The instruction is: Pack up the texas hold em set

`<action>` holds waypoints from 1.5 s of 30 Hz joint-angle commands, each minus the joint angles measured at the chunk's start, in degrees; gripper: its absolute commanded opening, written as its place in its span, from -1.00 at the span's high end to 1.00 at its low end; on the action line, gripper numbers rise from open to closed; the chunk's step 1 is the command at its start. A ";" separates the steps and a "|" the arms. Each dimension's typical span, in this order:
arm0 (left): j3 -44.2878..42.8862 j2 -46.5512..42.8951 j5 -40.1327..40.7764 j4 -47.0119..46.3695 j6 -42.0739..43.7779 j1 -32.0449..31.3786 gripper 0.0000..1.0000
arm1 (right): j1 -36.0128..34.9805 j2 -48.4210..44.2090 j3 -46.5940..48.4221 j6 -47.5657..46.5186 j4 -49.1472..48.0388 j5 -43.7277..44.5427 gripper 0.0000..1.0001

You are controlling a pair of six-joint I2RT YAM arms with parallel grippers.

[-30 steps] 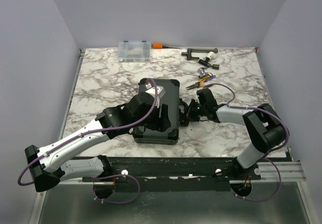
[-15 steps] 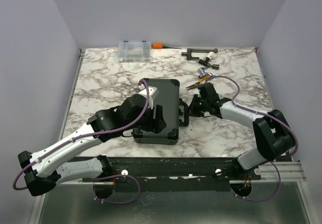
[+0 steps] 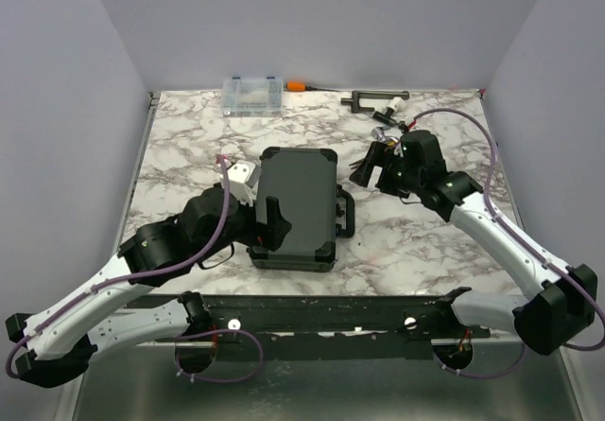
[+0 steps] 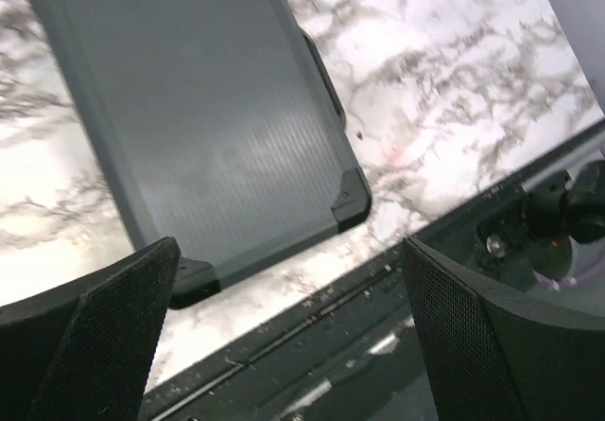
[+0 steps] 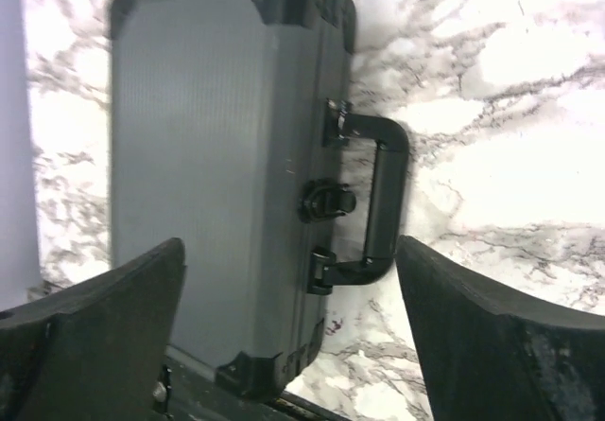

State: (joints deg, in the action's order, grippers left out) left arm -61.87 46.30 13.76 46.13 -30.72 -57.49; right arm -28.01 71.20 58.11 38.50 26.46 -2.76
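The black hard briefcase (image 3: 301,203) of the texas hold em set lies flat and closed in the middle of the table, with its handle (image 3: 346,211) on the right side. My left gripper (image 3: 269,230) hangs open above the case's near left part, and the wrist view looks down on the ribbed lid (image 4: 208,128) with nothing between the fingers (image 4: 104,345). My right gripper (image 3: 367,170) is open, raised to the right of the case. Its view takes in the case (image 5: 198,156), the handle (image 5: 383,194) and a round latch (image 5: 326,201). No cards or chips are in sight.
A clear compartment box (image 3: 252,95) and an orange-handled tool (image 3: 301,86) lie at the back. A black clamp (image 3: 375,100) and pliers (image 3: 383,142) lie at the back right, close behind the right gripper. The black mounting rail (image 3: 331,307) runs along the table's near edge.
Both grippers have opened and drawn away from the case. The right one left the handle side and rose to the back right. The left arm pulled back to the left.
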 commanded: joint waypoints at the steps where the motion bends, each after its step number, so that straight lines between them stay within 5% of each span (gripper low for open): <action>1: 2.11 -5.85 10.44 0.78 5.20 0.01 -0.97 | 0.24 -5.39 3.76 -4.00 5.44 1.95 -1.00; 12: 9.77 -21.49 27.99 -3.83 17.01 0.35 -0.97 | 0.24 -16.79 6.66 -5.55 3.49 0.13 -1.00; 23: 24.96 -44.93 24.38 -14.93 20.83 0.41 -0.97 | 0.26 -35.70 -5.61 -4.98 -7.54 4.80 -1.00; 45: 27.65 -40.29 22.50 -18.64 23.55 0.51 -0.97 | 0.24 -44.04 -7.46 -4.34 7.05 12.83 -1.00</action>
